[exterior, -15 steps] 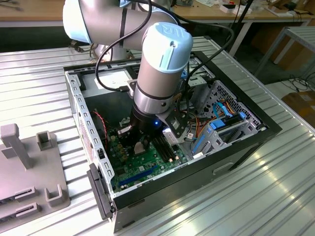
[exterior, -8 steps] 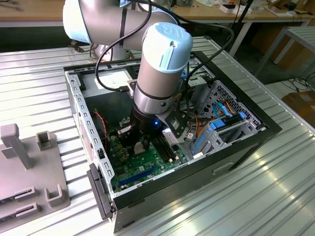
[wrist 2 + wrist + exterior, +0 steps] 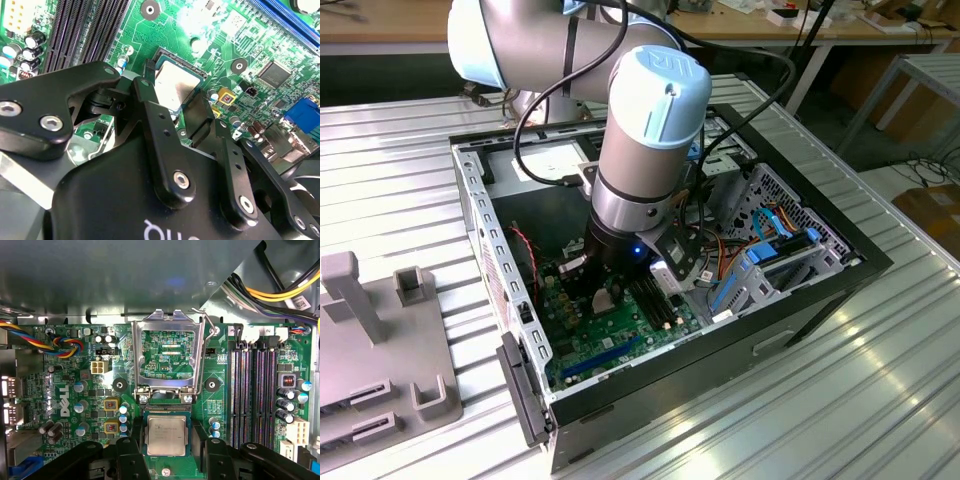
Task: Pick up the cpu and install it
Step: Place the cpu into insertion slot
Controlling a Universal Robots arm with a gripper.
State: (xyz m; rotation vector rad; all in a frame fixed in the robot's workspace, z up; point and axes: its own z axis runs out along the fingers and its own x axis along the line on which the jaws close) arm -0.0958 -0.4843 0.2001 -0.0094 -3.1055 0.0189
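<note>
The cpu (image 3: 167, 435), a small square chip with a silver-grey top, lies level at the motherboard's socket, below the raised metal socket frame (image 3: 135, 355). My gripper (image 3: 168, 446) is shut on the cpu, with one black finger (image 3: 131, 450) on each side of it. In the second wrist view the cpu (image 3: 175, 82) shows between the same fingers of my gripper (image 3: 172, 95); whether it rests fully in the socket I cannot tell. In the exterior view my gripper (image 3: 605, 295) is down inside the open computer case (image 3: 800, 300), over the green motherboard (image 3: 610, 345).
Black memory slots (image 3: 255, 390) run beside the socket, and the lever (image 3: 210, 330) of the socket frame stands open. Coloured cable bundles (image 3: 60, 345) lie near the board's edge. A drive cage with blue and orange cables (image 3: 770, 250) fills the case's far side. A grey fixture (image 3: 380, 340) sits at the exterior view's left.
</note>
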